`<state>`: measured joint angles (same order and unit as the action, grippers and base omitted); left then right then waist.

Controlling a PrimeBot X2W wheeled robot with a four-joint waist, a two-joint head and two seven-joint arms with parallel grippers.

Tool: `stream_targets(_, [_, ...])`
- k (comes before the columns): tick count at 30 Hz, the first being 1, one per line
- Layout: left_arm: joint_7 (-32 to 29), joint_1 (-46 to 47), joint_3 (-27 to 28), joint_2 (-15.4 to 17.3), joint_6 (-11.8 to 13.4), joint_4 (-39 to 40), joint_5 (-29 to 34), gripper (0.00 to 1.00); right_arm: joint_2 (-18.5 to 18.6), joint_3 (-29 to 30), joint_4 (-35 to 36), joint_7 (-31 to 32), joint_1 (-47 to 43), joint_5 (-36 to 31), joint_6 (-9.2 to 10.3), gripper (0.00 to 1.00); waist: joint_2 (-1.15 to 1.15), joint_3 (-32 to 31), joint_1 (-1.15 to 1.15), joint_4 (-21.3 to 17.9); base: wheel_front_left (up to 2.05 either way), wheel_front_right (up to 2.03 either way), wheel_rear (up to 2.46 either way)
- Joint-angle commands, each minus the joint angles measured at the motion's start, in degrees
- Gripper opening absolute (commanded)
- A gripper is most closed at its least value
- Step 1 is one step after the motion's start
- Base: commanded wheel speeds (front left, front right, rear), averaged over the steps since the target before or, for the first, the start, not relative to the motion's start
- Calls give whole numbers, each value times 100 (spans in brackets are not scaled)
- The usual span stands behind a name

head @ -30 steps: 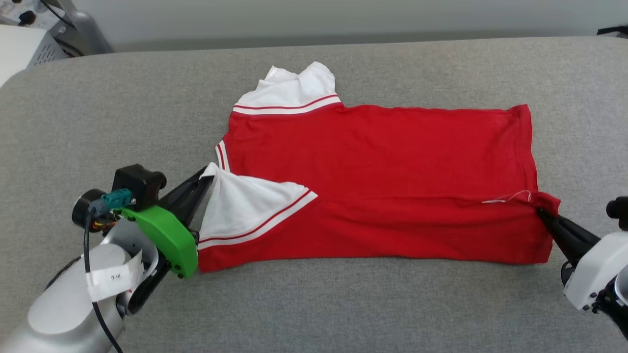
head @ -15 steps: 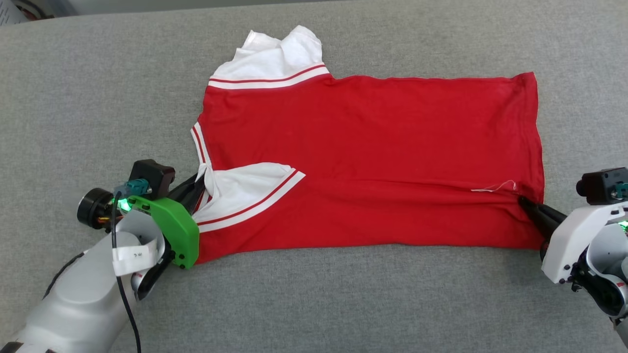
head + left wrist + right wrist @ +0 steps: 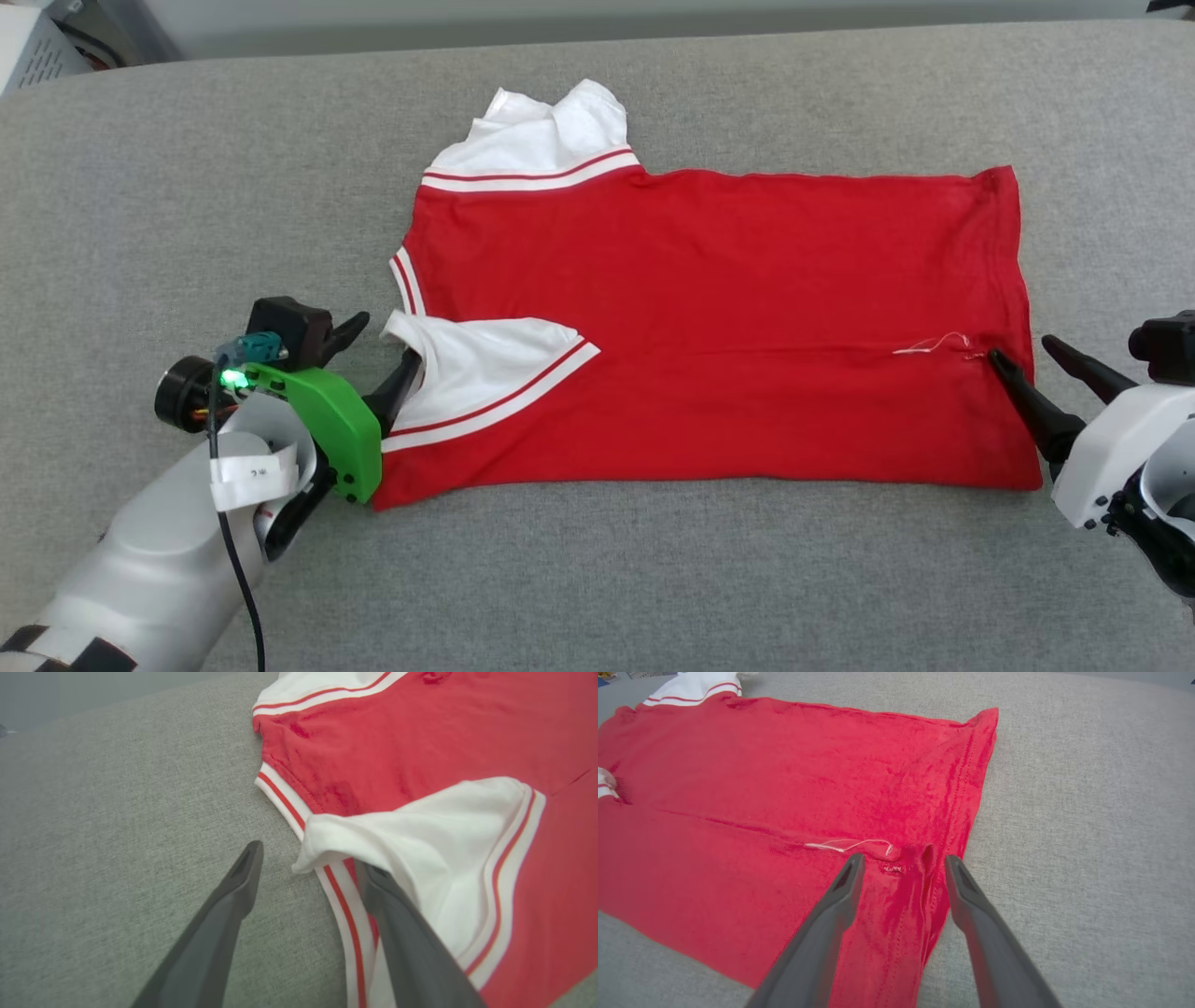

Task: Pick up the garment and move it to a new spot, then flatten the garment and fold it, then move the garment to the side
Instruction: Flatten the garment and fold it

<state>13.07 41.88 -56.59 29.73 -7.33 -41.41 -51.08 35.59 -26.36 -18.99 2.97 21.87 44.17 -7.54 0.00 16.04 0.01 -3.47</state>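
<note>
Red garment (image 3: 728, 308) lies flat in the middle of the grey table (image 3: 653, 579), its near edge folded over. Both tools gape empty: left tool (image 3: 387, 341) astride the white sleeve, right tool (image 3: 1019, 347) astride the hem. A finger tucked under the cloth could snag on withdrawal and drag the fold open.

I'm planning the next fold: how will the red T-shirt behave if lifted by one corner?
Probably floppy: the garment lies limp, one white sleeve flopped over its body. Likely light: it lies thin and flat on the grey surface. It may cling to that coarse weave rather than slide.
</note>
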Motion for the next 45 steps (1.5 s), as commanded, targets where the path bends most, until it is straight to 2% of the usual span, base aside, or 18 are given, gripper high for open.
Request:
stream_targets(1, [11, 203, -28, 119, -15, 77, -92, 100, 41, 50, 106, -75, -139, 28, 5, 100, 0, -204, -1, 110, 0, 0, 0])
stream_targets(5, [-255, 462, -152, 394, -15, 389, -228, 100, 156, 261, 429, -149, -417, -12, 5, 100, 0, -373, -1, 226, 0, 0, 0])
stream_targets(7, [-582, 575, -220, 515, -15, 553, -369, 100, 174, 387, 576, -136, -550, -47, 5, 100, 0, -440, -1, 278, 0, 0, 0])
stream_targets(13, [-2073, 909, -529, 734, -15, 1051, -956, 100, 109, 685, 874, -13, -815, -223, 5, 100, 0, -587, -1, 397, 0, 0, 0])
stream_targets(18, [-3387, 1026, -756, 740, -15, 1293, -1596, 100, 7, 817, 984, 138, -948, -328, 5, 100, 0, -668, -1, 435, 0, 0, 0])
stream_targets(22, [-4120, 1005, -942, 692, -15, 1323, -1896, 100, -75, 863, 1048, 221, -988, -373, 5, 100, 0, -689, -1, 410, 0, 0, 0])
stream_targets(28, [-4546, 877, -1144, 571, -4, 1153, -2007, 100, -171, 898, 1095, 315, -987, -394, 5, 100, 0, -612, -1, 302, 0, 0, 0])
stream_targets(41, [-4630, 347, -1448, 244, -9, 481, -1930, 100, -260, 852, 1080, 400, -730, -437, 5, 100, 0, -420, -1, 45, 0, 0, 0])
stream_targets(42, [-4601, 334, -1452, 228, -11, 481, -1942, 95, -235, 866, 1094, 409, -708, -449, 5, 100, 0, -422, -1, 42, 0, 0, 0])
stream_targets(43, [-4551, 335, -1465, 218, -12, 512, -1920, 27, -201, 885, 1118, 428, -681, -459, 5, 100, 0, -429, -1, 39, 0, 0, 0])
stream_targets(44, [-4512, 340, -1477, 221, -12, 550, -1902, 0, -168, 901, 1141, 453, -657, -467, 5, 100, 0, -439, -1, 37, 0, 0, 0])
stream_targets(45, [-4481, 348, -1488, 232, -13, 614, -1904, 0, -114, 922, 1181, 503, -626, -477, 5, 100, 0, -456, -1, 40, 0, 0, 0])
